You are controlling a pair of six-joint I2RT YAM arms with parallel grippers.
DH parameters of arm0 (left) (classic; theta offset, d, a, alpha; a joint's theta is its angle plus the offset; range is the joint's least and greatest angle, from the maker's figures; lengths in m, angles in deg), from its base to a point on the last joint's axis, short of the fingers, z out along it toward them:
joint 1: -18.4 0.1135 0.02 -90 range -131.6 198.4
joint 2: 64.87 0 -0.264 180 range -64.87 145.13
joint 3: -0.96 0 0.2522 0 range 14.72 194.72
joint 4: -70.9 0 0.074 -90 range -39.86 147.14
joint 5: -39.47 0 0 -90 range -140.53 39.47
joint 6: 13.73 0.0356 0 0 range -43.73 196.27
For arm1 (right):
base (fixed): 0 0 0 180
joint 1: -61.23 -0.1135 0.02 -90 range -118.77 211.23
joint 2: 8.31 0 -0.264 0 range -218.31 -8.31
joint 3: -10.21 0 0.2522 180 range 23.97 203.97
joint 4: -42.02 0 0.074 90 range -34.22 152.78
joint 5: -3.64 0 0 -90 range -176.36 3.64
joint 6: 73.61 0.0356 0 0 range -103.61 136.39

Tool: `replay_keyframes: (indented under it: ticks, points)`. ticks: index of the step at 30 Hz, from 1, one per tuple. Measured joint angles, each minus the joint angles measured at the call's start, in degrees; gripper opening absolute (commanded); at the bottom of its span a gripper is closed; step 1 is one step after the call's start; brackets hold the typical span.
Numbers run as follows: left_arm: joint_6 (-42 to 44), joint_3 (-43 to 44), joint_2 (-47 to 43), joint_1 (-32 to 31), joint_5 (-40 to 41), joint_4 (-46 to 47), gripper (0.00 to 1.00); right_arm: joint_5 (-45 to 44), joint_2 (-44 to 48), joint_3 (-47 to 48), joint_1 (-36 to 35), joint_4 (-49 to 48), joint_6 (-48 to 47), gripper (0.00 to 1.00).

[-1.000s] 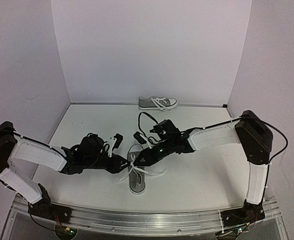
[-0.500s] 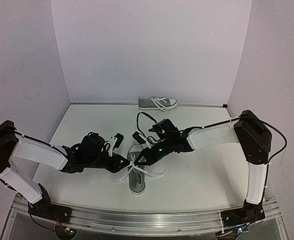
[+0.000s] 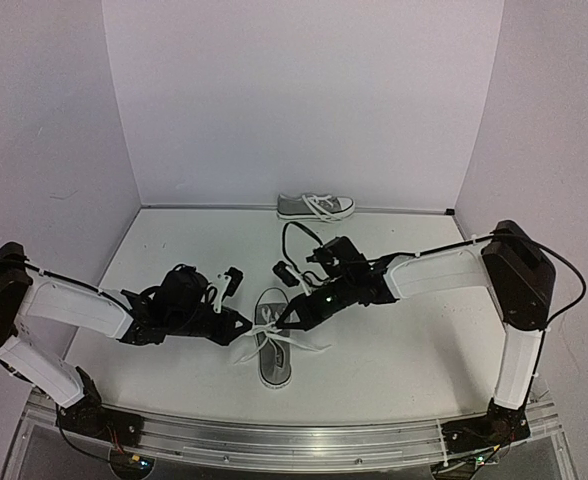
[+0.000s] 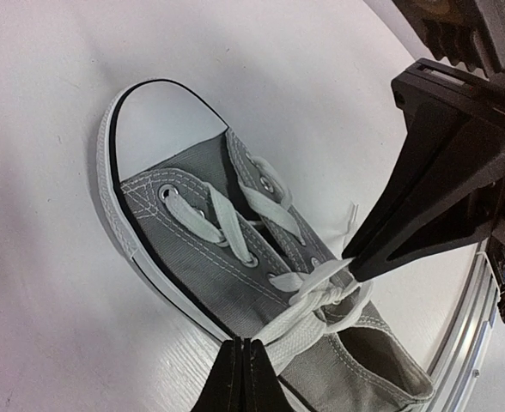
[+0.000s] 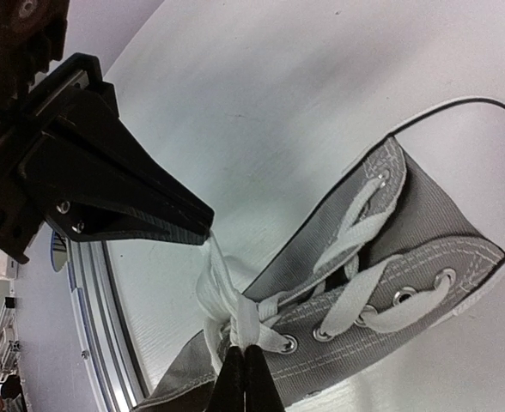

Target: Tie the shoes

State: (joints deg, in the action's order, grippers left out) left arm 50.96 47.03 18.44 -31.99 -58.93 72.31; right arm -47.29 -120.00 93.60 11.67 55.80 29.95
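One grey sneaker (image 3: pixel 272 352) lies at the table's front middle, toe pointing away; it also shows in the left wrist view (image 4: pixel 203 249) and the right wrist view (image 5: pixel 424 257). Its white laces meet in a knot (image 4: pixel 328 288) over the top eyelets, also seen in the right wrist view (image 5: pixel 233 302). My left gripper (image 3: pixel 248 324) is shut on a lace strand (image 4: pixel 297 333) on the shoe's left. My right gripper (image 3: pixel 286 320) is shut on another lace strand (image 5: pixel 254 319) on the shoe's right. The second sneaker (image 3: pixel 315 207) stands on its sole by the back wall, its laces loose.
White walls close the table at the back and both sides. An aluminium rail (image 3: pixel 274 436) runs along the front edge, close behind the near shoe's heel. Black cables (image 3: pixel 292 235) loop above the right wrist.
The two grippers have drawn slightly apart, left to the left and right to the right, pulling the lace strands taut at the knot. The shoe has barely shifted.
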Motion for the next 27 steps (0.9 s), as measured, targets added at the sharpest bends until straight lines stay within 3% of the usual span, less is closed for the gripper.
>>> replay_keyframes:
  ticks: [8, 13, 16, 22, 27]
  points:
    - [0.73, 0.07, 0.09, 0.0, -0.06, -0.25, 0.01, -0.81, 2.01, -2.05, 0.57, -0.36, 0.03, 0.0]
    - [3.33, 0.34, 0.45, 0.0, -0.99, -0.4, 0.29, -0.46, 2.01, -2.35, 0.57, -1.1, 0.5, 0.0]
    - [5.76, 0.43, -0.31, 0.1, -1.08, -1.5, 0.39, -0.09, 2.01, -2.61, 0.57, -1.85, 0.91, 0.0]
    - [13.05, 0.57, -7.75, 0.11, 0.37, -3.79, 0.43, 0.47, 2.01, -2.81, 0.57, -2.88, 1.51, 0.0]
    - [23.18, 0.57, -13.13, -0.8, 0.47, -3.12, 0.41, 0.66, 2.01, -2.94, 0.57, -3.09, 1.71, 0.0]
